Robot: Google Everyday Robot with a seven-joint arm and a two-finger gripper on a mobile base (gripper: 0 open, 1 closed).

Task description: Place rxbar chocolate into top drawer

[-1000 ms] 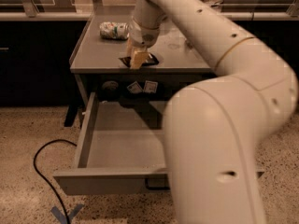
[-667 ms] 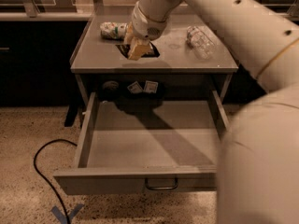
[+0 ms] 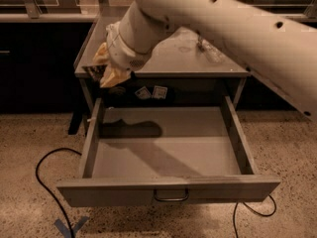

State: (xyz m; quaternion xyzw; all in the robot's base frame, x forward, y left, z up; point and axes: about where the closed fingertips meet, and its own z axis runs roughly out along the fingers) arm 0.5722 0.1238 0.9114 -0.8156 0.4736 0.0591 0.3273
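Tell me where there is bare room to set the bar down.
The floor of the top drawer is bare everywhere, between its two side walls and front panel. It is crowded over the table's front left corner, where the gripper holds the rxbar chocolate, and near the clear plastic bottle behind the arm.

Shifted the gripper from mid-bench out to the front left edge, so the bench rim now lies just behind the fingers and the back left corner of the top drawer lies below them. Lifted the rxbar chocolate off the bench top; now pinched in the fingers, dark end poking out to their left. Swung the arm clear of the lower right. Thrown a fresh shadow onto the drawer floor beneath the fingers.
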